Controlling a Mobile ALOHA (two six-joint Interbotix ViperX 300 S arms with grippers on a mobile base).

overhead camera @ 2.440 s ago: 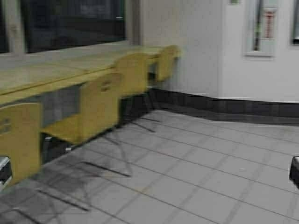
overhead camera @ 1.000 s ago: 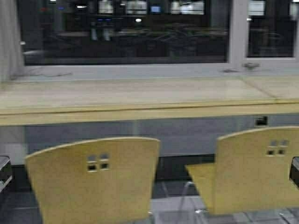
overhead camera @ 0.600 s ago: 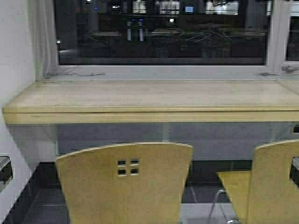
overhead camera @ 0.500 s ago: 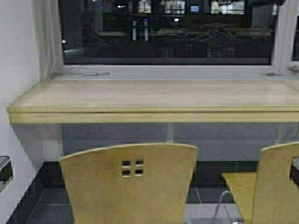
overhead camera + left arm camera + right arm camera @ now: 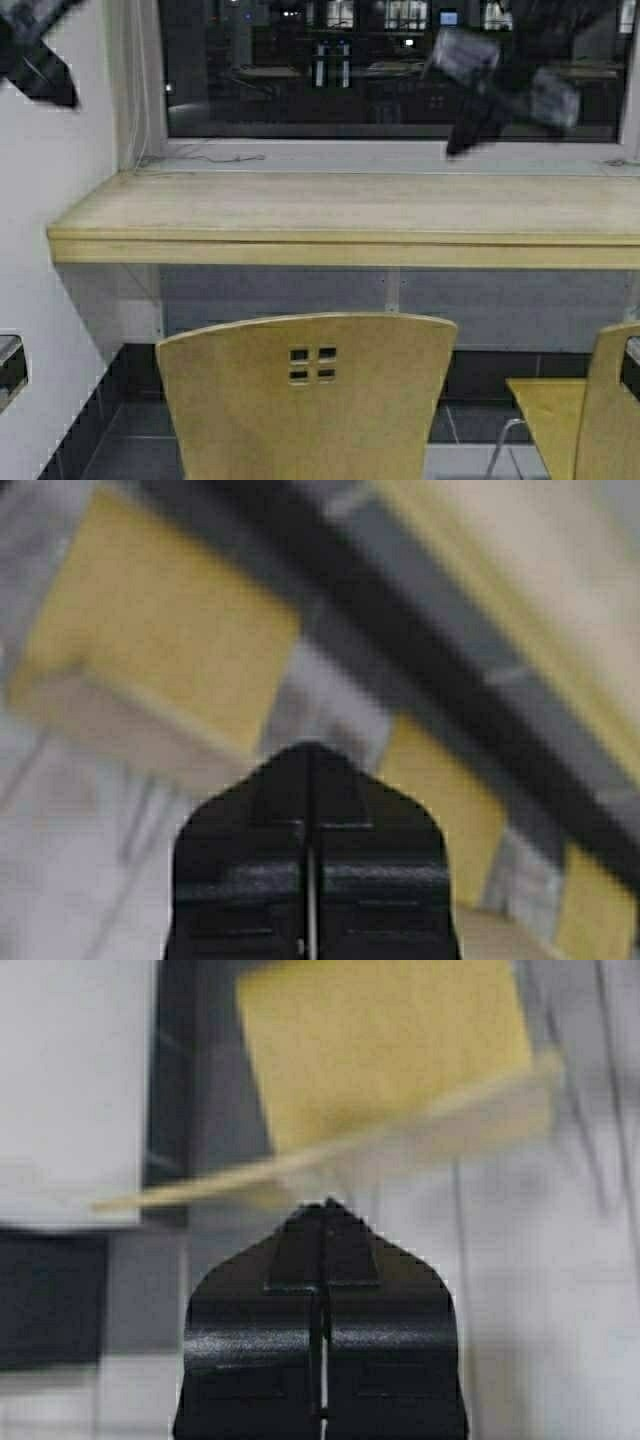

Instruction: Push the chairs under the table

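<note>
We think the nearest chair (image 5: 305, 395), pulled out from the counter (image 5: 340, 245), is light and stiff, so both grippers (image 5: 310, 855) (image 5: 322, 1325) should open, then grip its curved back.

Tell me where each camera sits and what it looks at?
High view: up on the frame, facing the table, a chair and the window; arm parts near the top.
Left wrist view: on the left arm, looking past its shut left pincer at chairs.
Right wrist view: on the right arm, above its shut right pincer.
All share yellow chairs.
</note>
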